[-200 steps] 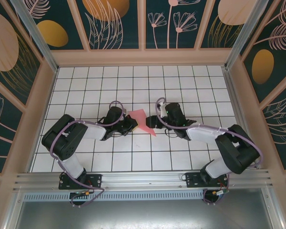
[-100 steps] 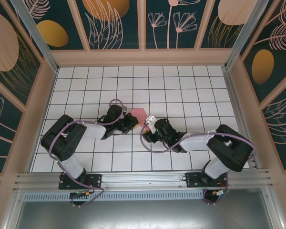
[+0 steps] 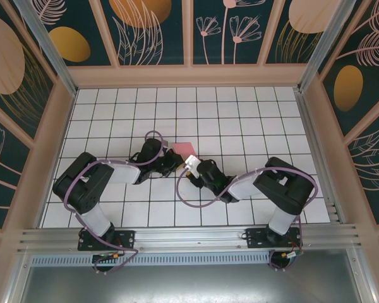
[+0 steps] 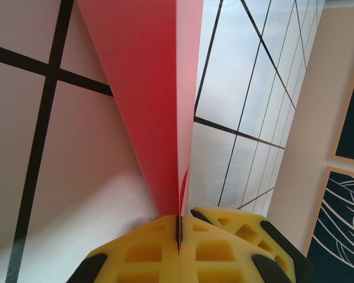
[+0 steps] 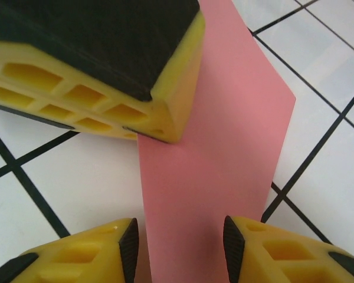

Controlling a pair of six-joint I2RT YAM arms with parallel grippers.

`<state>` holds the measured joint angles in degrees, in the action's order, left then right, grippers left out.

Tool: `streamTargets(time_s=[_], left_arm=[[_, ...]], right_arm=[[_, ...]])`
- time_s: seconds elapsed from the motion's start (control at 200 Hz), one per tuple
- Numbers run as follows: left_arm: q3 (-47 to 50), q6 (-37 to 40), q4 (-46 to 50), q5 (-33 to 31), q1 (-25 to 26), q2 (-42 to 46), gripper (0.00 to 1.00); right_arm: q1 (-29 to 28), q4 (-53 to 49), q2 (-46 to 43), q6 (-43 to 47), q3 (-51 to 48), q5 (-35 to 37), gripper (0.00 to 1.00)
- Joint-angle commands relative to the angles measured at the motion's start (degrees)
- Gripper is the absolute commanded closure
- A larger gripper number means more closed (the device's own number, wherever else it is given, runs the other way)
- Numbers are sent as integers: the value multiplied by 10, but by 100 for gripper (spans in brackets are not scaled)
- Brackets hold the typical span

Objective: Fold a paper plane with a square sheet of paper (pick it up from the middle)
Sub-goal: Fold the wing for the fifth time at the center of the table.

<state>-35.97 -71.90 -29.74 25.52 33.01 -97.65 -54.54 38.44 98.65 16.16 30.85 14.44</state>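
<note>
Square sheet of paper [image 3: 182, 148]: mid-frame in the top view, folded narrow, low over the worktop [image 3: 240, 113].
Left gripper [image 4: 178, 224]: pressed together, pinching the paper's end.
Right gripper [image 5: 177, 236]: spread, astride the paper.
Progress: probably midway; no pointed nose or wings yet.

There was one folded pink-red sheet of paper [image 3: 182, 148], one white gridded table [image 3: 240, 113], and two grippers, left gripper [image 4: 178, 227] and right gripper [image 5: 180, 239].
</note>
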Motion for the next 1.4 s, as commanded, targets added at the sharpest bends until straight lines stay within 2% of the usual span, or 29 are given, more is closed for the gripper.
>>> streamTargets(time_s=[0.0,0.13,0.405,0.495,0.625,0.841,1.011,1.191,1.391], left_arm=[[-11,-5,6,8,2,12,100],[-9,-4,7,8,3,14,100],[-15,11,33,1,2,32,100],[-29,31,67,-14,-4,47,86],[-33,49,104,-41,-30,81,72],[-12,61,128,-103,-52,144,57],[28,65,80,-95,-52,172,56],[96,72,-36,-69,-45,196,59],[127,57,-139,-40,-22,154,66]], right_arm=[[-5,44,15,29,14,19,60],[-5,50,17,33,11,9,64],[2,30,14,28,13,-8,85],[7,17,3,13,13,-35,92],[17,-1,-11,-19,15,-83,100],[45,-14,-28,-93,14,-189,100],[74,-31,-27,-150,30,-270,100],[111,-41,-10,-224,50,-366,100],[133,-46,18,-286,73,-430,100]])
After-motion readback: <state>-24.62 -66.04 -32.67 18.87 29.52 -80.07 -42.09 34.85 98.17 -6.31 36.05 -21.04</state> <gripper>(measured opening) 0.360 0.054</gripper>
